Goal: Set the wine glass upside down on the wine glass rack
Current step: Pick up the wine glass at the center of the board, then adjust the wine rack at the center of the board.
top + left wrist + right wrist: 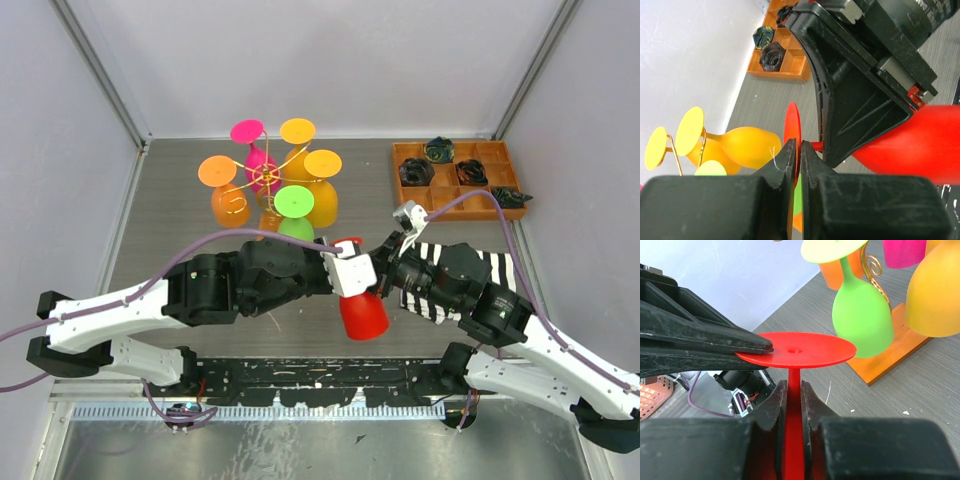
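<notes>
At bottom centre the left gripper [796,150] pinches the thin, edge-on foot of the red wine glass [920,145], whose bowl fills the right edge. The black right gripper [827,147] crosses its stem from upper right. Yellow-orange glasses [747,145] show at lower left, an orange tray [790,67] at top

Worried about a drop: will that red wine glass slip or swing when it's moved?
Likely stiff: the red wine glass shows no bending with its stem in the right gripper. Possibly slippery: the left gripper pinches only its smooth foot's edge. Bowl hangs low, so it may swing.
</notes>
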